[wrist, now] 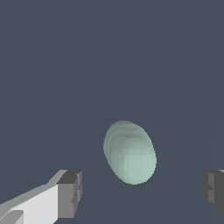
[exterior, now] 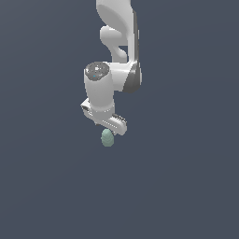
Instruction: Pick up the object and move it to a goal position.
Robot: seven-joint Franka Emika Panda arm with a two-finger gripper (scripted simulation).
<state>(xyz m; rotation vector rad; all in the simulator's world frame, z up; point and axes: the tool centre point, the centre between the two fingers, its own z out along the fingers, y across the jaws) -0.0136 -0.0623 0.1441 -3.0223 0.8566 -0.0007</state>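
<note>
Just beneath the gripper (exterior: 110, 127), the object (exterior: 108, 137) is showing as a small pale teal-green lump, smooth and egg-shaped, against the flat dark slate ground (exterior: 186, 186). In the exterior view the white arm (exterior: 119, 32) is reaching down from the upper edge, and the wrist is pointing downward with the object peeking out below the hand's lower edge.

In the wrist view the gripper (wrist: 142, 192) is standing wide: one dark finger pad (wrist: 70, 192) is sitting well off to one side of the object (wrist: 130, 152) and the other pad (wrist: 213, 189) is sitting farther away at the frame's edge. Neither pad is touching the object, and a clear gap is showing on both sides. The object is lying ahead of the pads, nearer the first pad than the second, with its long axis tilting slightly.
</note>
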